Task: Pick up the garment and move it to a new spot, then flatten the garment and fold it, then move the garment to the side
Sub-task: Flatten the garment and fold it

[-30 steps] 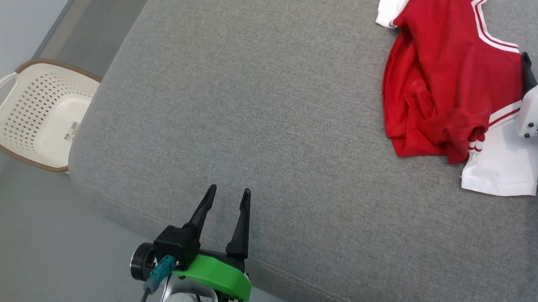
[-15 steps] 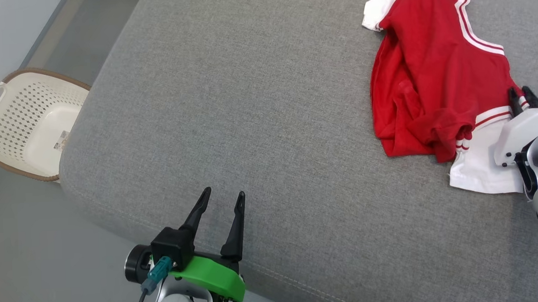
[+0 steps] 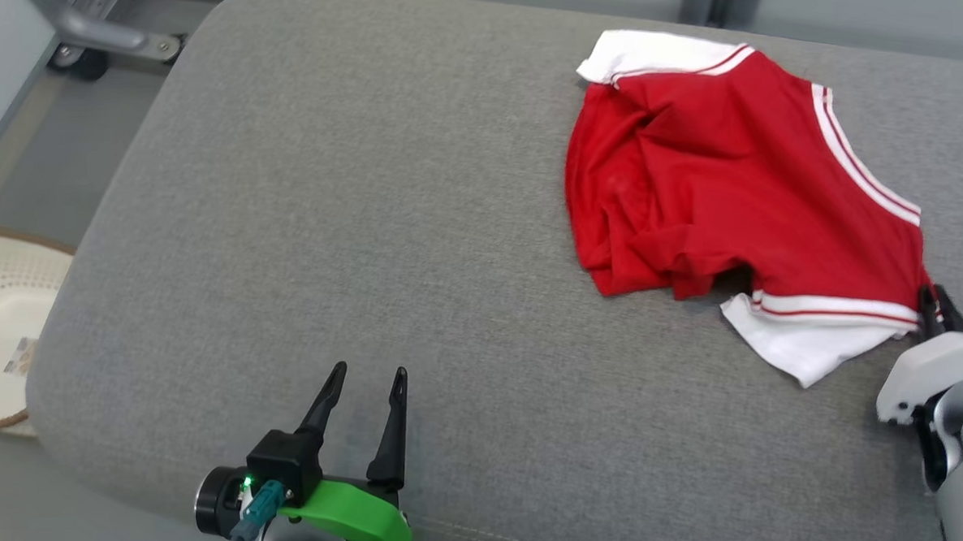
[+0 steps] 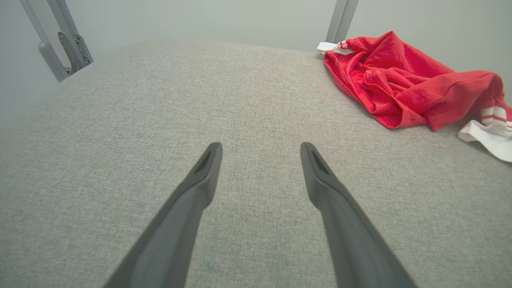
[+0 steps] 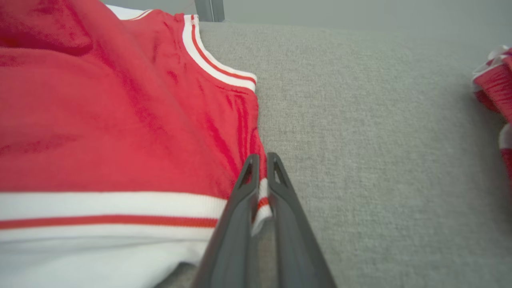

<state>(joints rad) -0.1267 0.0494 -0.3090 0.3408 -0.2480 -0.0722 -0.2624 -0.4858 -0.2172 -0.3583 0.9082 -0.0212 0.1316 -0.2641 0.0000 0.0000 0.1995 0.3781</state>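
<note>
One step starting: the pick-up is only beginning; moving, flattening, folding and setting aside are all yet to come.
Head view: garment (image 3: 713, 187) is lying crumpled on the grey cushion's (image 3: 364, 186) far right part; right gripper (image 3: 936, 307) is reaching its near white hem; left gripper (image 3: 370, 373) is hovering at the cushion's near edge.
Left wrist view: left fingers are gaping wide over bare cushion, holding nothing.
Right wrist view: it is showing what the head view is hiding: both fingers are clamping the striped hem corner tight.
</note>
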